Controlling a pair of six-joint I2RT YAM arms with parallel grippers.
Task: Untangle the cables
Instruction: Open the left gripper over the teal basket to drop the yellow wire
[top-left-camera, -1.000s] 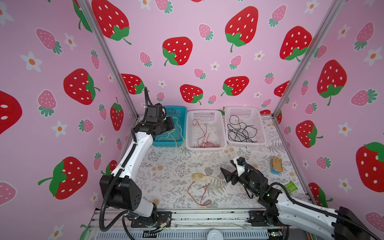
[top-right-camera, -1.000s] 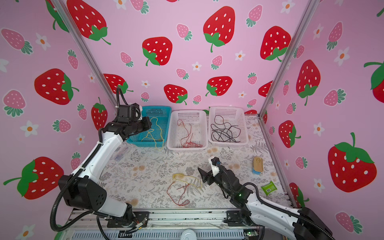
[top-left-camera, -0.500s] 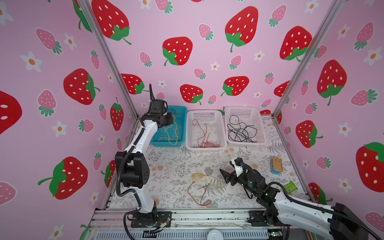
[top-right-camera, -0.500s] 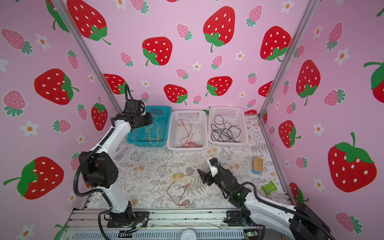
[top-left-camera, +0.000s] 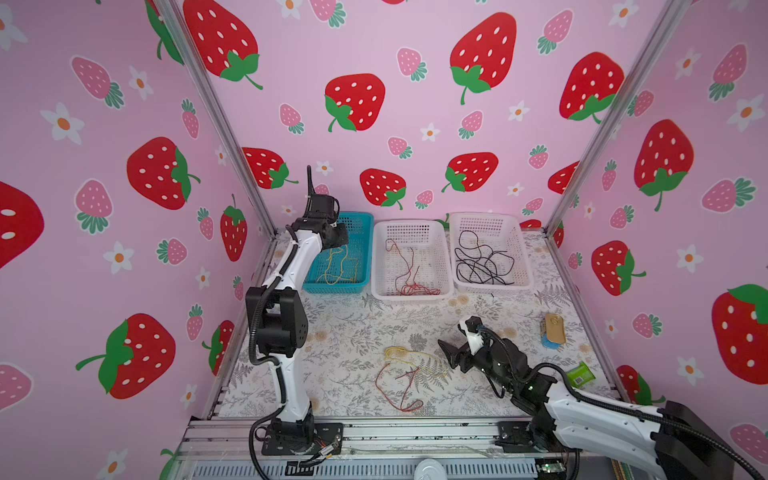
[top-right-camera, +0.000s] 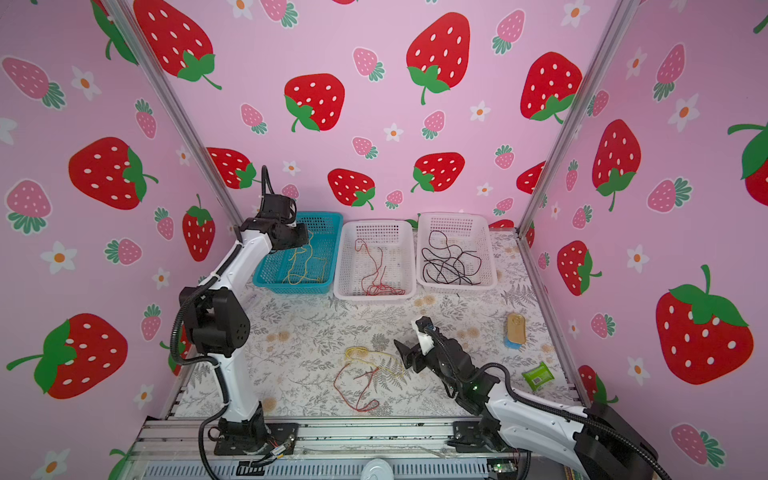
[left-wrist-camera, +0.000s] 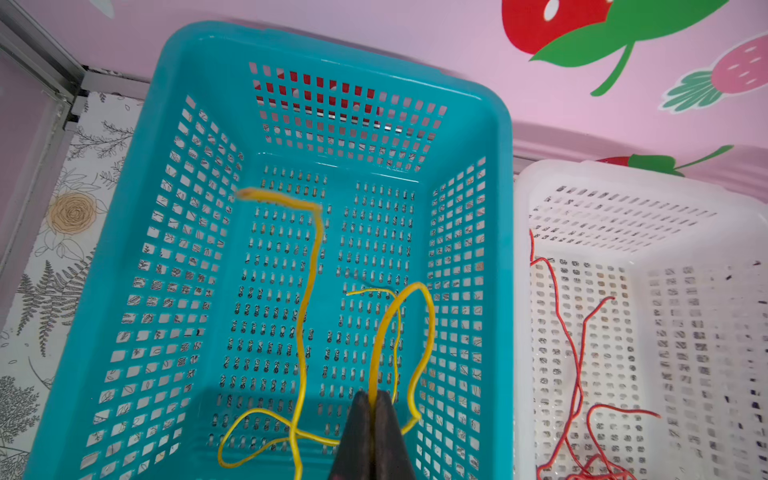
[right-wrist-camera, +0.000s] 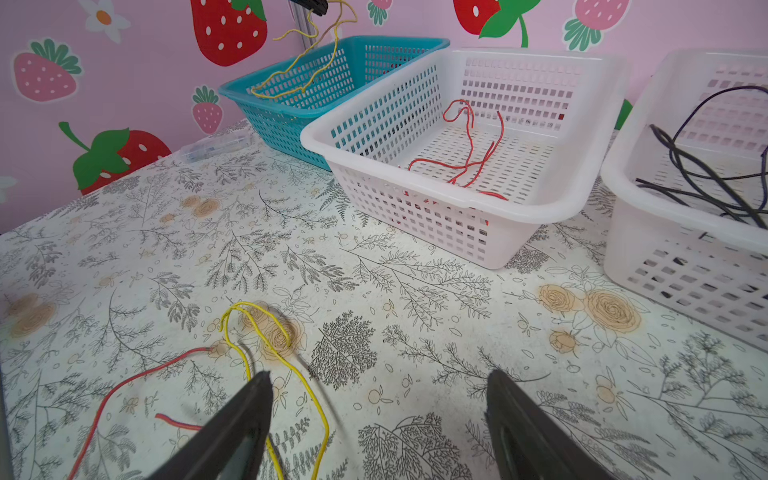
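The left pincer (left-wrist-camera: 374, 401) is hanging over the teal basket (left-wrist-camera: 133, 174). Its jaws are pressing together on a yellow cable (left-wrist-camera: 312, 266), and the cable's loops are trailing down into that basket. The right pincer (right-wrist-camera: 376, 380) is hovering low over the tabletop (right-wrist-camera: 415, 299) with its jaws spread wide and nothing between them. It is sitting just beside a loose tangle (top-left-camera: 405, 372) of red and yellow cables, which is lying near the front middle of the tabletop. In the right wrist view a yellow strand of it is running close past one finger (right-wrist-camera: 249, 399). In both top views, red cables (top-left-camera: 413, 288) are lying in the middle white basket (top-left-camera: 411, 232) and black cables (top-right-camera: 449, 266) are lying in the right white basket (top-right-camera: 457, 287). The three baskets are standing in a row along the back wall.
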